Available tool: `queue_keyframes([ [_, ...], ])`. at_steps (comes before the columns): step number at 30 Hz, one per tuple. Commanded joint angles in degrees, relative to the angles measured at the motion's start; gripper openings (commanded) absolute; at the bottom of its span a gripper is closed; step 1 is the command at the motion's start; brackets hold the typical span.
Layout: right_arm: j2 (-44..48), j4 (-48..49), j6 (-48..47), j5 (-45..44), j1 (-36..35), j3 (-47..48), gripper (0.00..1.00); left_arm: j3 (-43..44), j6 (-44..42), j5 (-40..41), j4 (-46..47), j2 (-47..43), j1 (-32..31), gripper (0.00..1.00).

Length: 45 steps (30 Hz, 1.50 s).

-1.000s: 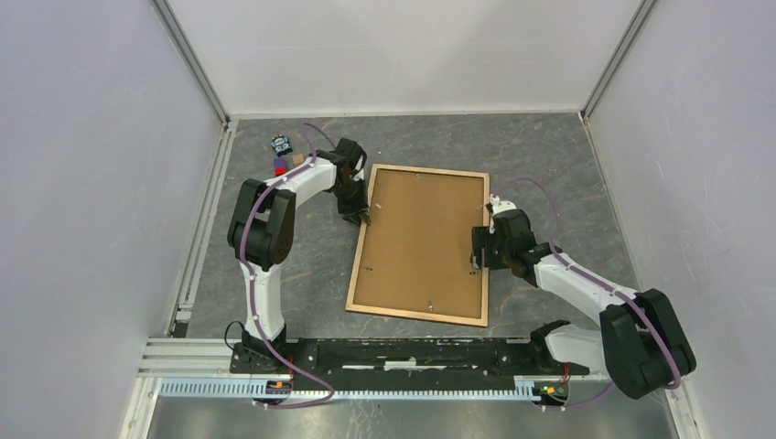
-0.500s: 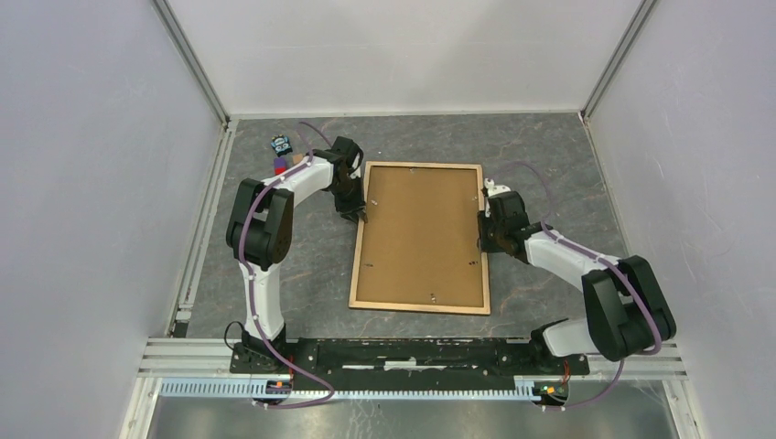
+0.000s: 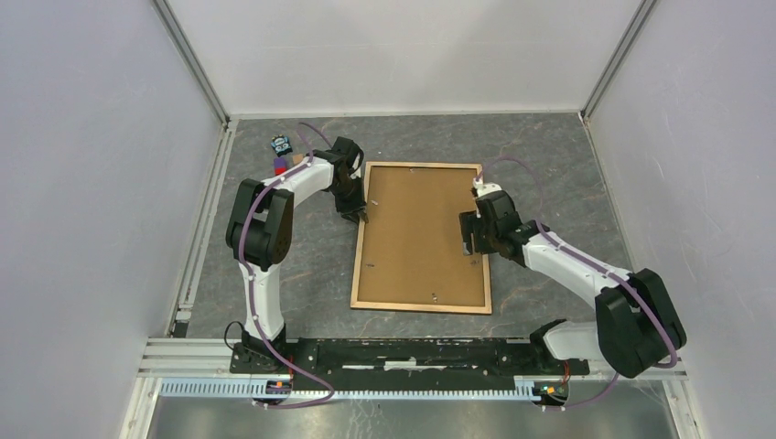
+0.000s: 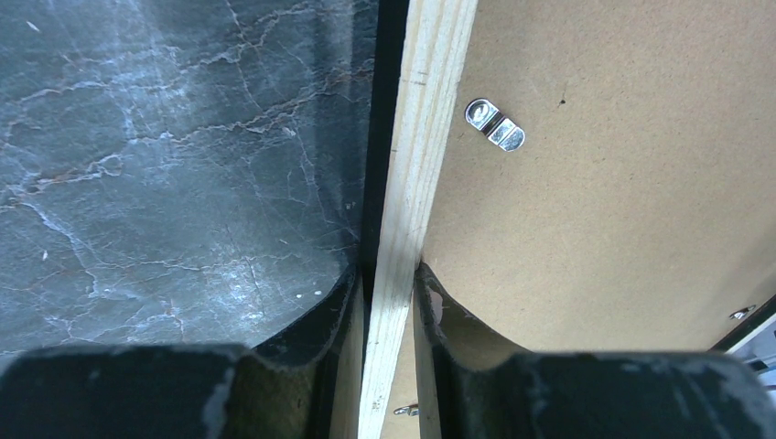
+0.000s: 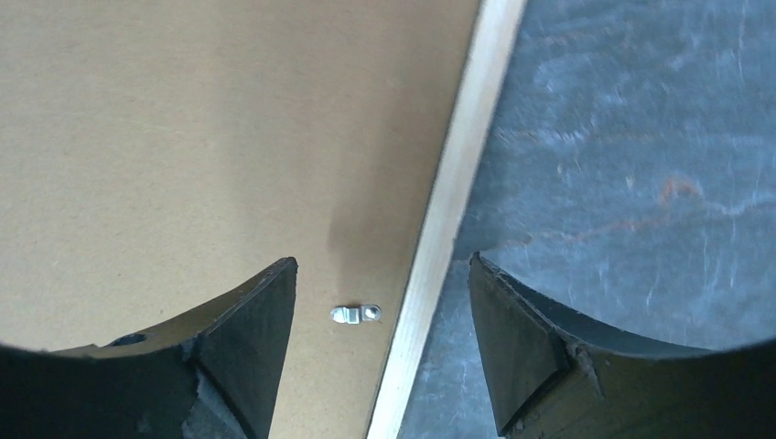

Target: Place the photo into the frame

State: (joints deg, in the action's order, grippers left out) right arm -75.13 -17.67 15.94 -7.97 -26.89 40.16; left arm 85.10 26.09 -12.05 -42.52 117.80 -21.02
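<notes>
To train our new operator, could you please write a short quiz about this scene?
1. True or false: the frame lies with its wooden back facing up.
2. What is the left gripper shut on? A the frame's left rail; B a metal clip; C nothing.
3. Fill in: in the right wrist view, a small metal ___ on the backing board shows below the open right gripper.
Key: 1 true; 2 A; 3 clip.
</notes>
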Motion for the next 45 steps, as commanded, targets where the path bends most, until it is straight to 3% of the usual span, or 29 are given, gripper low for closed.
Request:
queue_keyframes([
  [1,1.0,-4.5,12.2,-5.3,0.4,-1.1,0.75,-1.4,3.7,-1.3,1.5,0.5,-1.0,0.14],
  [5,0.9,-2.9,22.5,-4.4,0.3,-2.9,0.74,-1.3,3.8,-1.7,1.5,0.9,-0.9,0.14],
  [15,-4.4,-9.5,31.9,-6.8,-1.2,-1.2,0.66,-1.2,4.0,-2.6,1.6,0.2,-1.0,0.14],
  [21,-4.4,-10.6,31.8,-6.7,-2.5,-1.7,0.55,-1.4,4.1,-3.1,1.9,-0.4,-1.0,0.14],
  [31,-1.4,-10.7,30.1,-6.5,-3.3,-5.0,0.46,-1.4,4.1,-3.0,1.8,-0.1,-0.9,0.14],
  [45,-0.4,-9.1,23.2,-4.2,-4.1,-8.0,0.49,-1.5,4.0,-2.8,1.8,0.4,-0.9,0.13],
])
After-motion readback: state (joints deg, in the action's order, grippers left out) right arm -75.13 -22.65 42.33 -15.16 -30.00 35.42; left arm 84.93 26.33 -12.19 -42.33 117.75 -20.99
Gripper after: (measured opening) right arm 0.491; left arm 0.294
